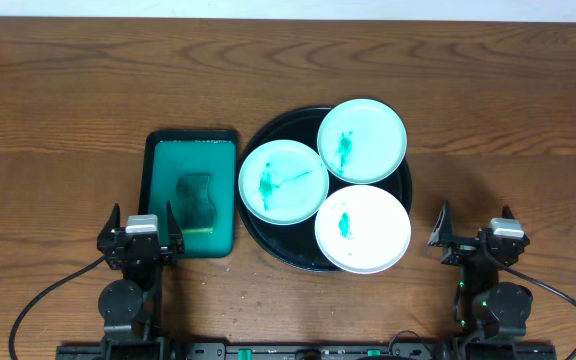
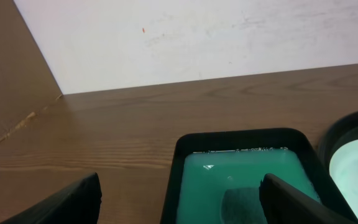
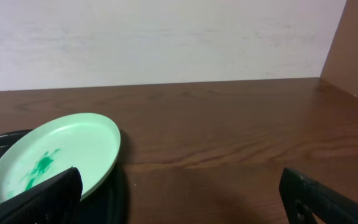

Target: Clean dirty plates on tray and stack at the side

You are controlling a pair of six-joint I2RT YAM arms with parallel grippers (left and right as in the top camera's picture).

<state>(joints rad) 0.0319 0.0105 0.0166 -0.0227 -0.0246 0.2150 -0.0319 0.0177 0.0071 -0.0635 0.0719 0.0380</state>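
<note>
1. Overhead: three smeared plates (image 1: 283,182) lay on tray (image 1: 288,245), centre-right of frame;
2. left gripper (image 1: 144,218), lower left, gaped wide, holding nothing;
3. right gripper (image 1: 476,225), lower right, likewise wide apart, empty.

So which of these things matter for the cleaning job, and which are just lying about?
For the job: back plate, left plate, front plate, all green-smeared; round black tray; probably the sponge in the green tray.
Just there: the wooden table.
</note>
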